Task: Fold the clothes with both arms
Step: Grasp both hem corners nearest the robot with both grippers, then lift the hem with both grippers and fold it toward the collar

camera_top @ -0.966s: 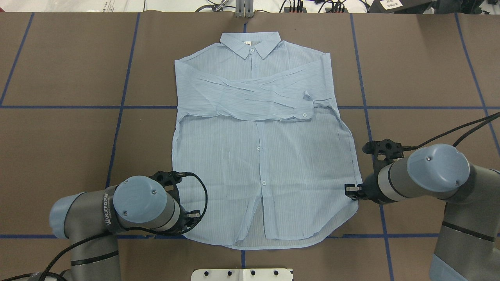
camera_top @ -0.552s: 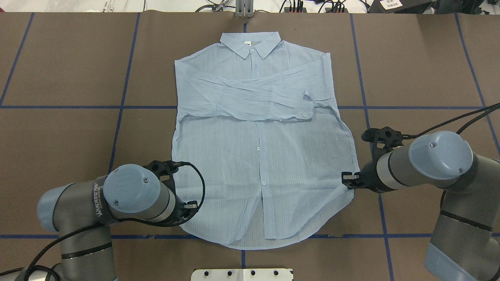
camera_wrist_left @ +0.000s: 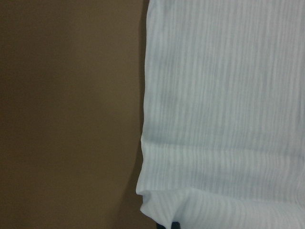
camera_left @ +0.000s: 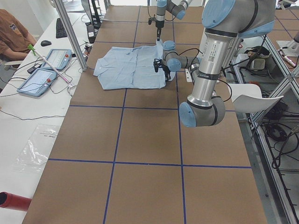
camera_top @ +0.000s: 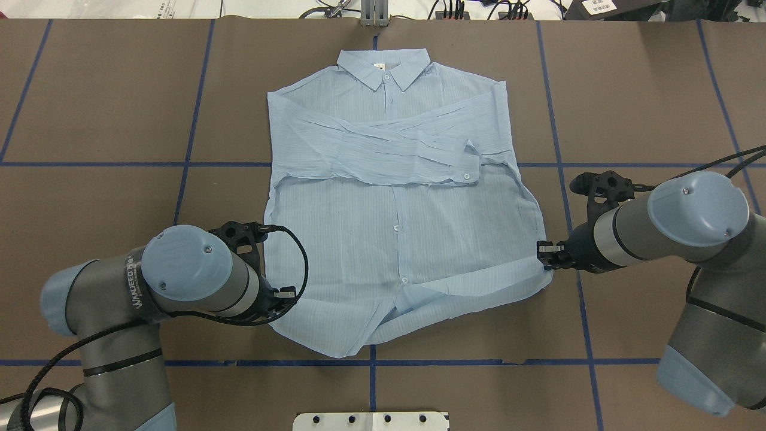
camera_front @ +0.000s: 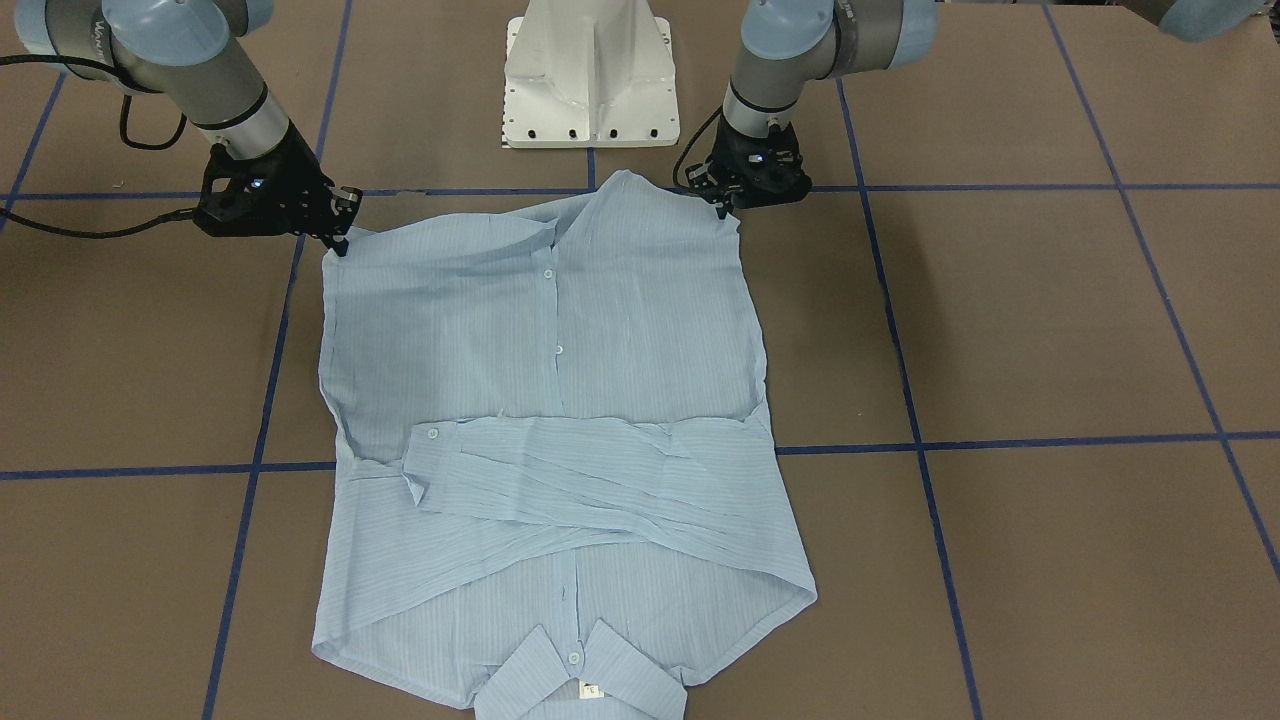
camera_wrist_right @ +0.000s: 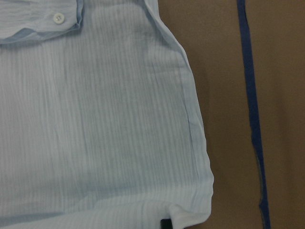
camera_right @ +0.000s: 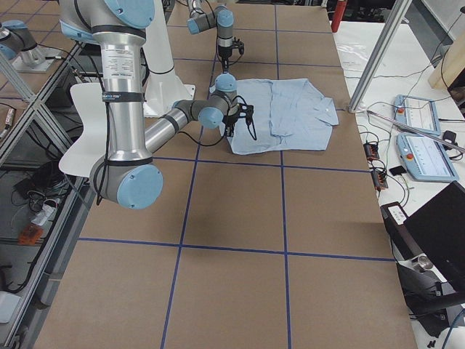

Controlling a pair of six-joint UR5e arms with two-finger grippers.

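The pale-blue striped shirt (camera_top: 389, 227) lies face up on the brown table, collar (camera_top: 383, 66) at the far edge, both sleeves crossed over the chest. My left gripper (camera_top: 286, 295) is shut on the near-left hem corner. On the other side my right gripper (camera_top: 546, 256) is shut on the near-right hem corner. The hem between them is raised and creased, sagging toward the table in the middle. From the front-facing camera the left gripper (camera_front: 722, 203) and right gripper (camera_front: 340, 240) pinch the shirt (camera_front: 540, 400) at its two hem corners. Both wrist views show striped fabric (camera_wrist_left: 224, 105) (camera_wrist_right: 95, 129) just ahead of the fingertips.
The white pedestal base (camera_front: 590, 70) stands at the table's near edge, between the arms. Blue tape lines (camera_top: 562, 164) grid the brown table cover. Beyond the far edge run cables and a metal bracket (camera_top: 374, 15). A seated person (camera_left: 11, 39) and control pendants (camera_left: 46, 67) are at a side bench.
Both grippers have moved away from the robot toward the collar, carrying the hem corners with them. The shirt's near edge has lifted off the blue line and bunched up.
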